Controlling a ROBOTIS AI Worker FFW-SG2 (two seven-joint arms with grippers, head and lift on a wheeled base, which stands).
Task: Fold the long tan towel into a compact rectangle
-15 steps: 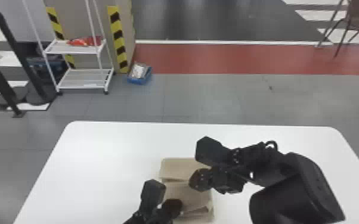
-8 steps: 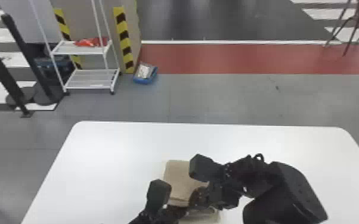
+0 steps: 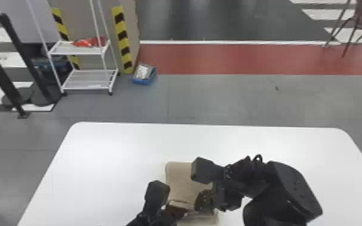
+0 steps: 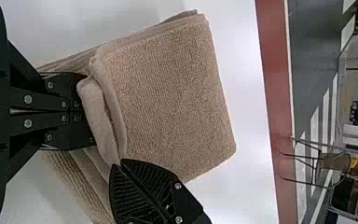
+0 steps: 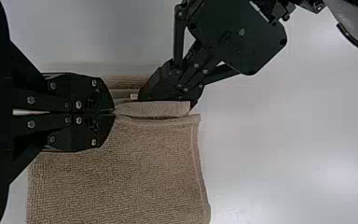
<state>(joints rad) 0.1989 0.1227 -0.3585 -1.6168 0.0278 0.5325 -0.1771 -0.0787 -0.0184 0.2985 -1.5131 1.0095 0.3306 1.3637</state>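
The tan towel point(image 3: 179, 180) lies folded in layers near the table's front edge. My left gripper point(image 3: 176, 210) is at the near-left part of its folded edge, and my right gripper point(image 3: 203, 200) is just to the right. In the left wrist view, a rolled lip of the towel point(image 4: 168, 98) covers the fingertips of my left gripper point(image 4: 85, 112), shut on it. In the right wrist view, my right gripper point(image 5: 113, 112) is shut on the same edge of the towel point(image 5: 121, 182); its exact pinch is partly hidden.
The white table point(image 3: 105, 156) extends around the towel on both sides and behind it. My right forearm point(image 3: 291, 192) spans the table's right front. Beyond the table stand a white shelf cart point(image 3: 84, 79) and a blue box point(image 3: 143, 75) on the floor.
My right gripper has come down beside the left one, and the towel has stayed roughly in place. The head view has shifted slightly.
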